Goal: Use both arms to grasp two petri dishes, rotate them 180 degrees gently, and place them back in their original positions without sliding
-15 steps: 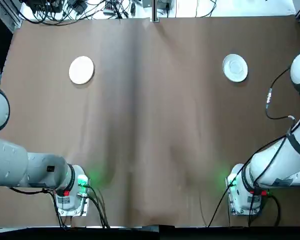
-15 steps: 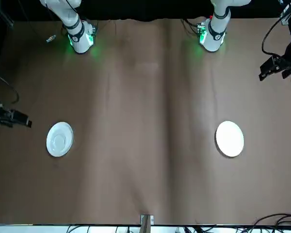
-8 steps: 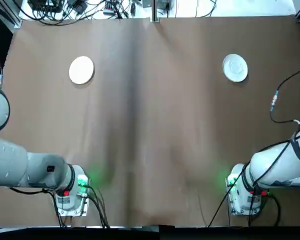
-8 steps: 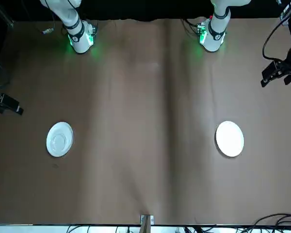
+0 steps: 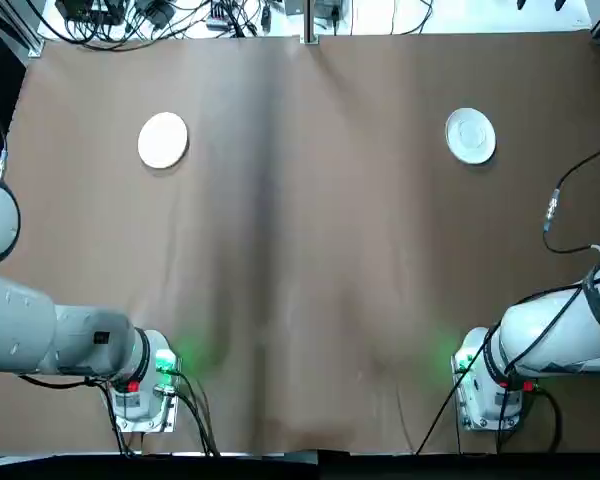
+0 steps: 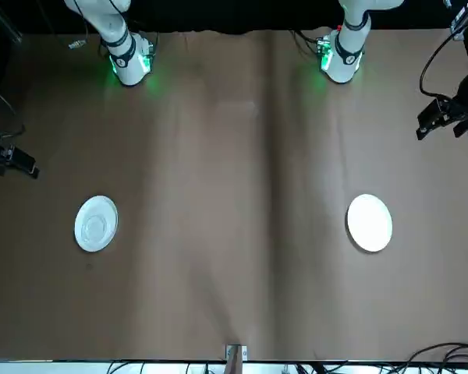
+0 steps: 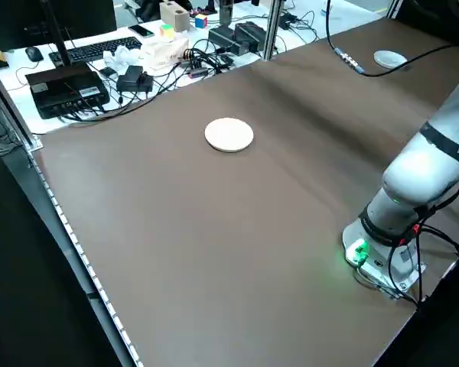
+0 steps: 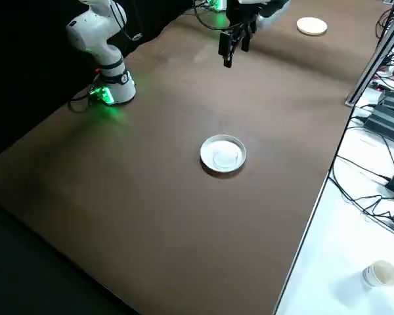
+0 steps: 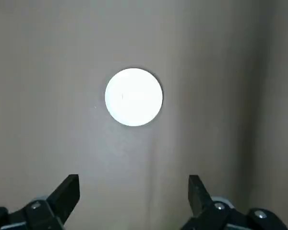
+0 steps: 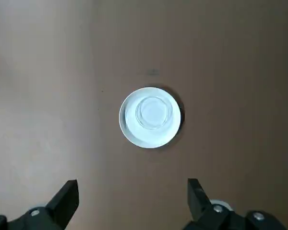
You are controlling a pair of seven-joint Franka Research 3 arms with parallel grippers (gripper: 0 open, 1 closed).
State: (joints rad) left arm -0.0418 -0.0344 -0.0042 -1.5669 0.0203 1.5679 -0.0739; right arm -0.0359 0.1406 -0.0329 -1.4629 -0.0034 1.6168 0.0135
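Slightly shifted, right pincer (image 10: 133,189) spread, apart from ringed dish (image 10: 150,117); left pincer (image 9: 134,186) likewise, plain dish (image 9: 134,97).

Your two robot arms (image 5: 55,325) have smooth white segments, dark joint bands, green-lit bases (image 5: 148,385) with a red light, and looping black cables (image 5: 555,310); your end effectors carry angular black fingers (image 9: 66,196) with silvery screws (image 9: 260,214).

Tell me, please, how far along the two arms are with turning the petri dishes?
Nothing looks turned yet: the plain white dish and the ringed dish both lie on the brown table. Neither is in hand; the left hand and right hand are open above the table, clear of the dishes. Left to do, it seems: grasping, rotating and setting down both.
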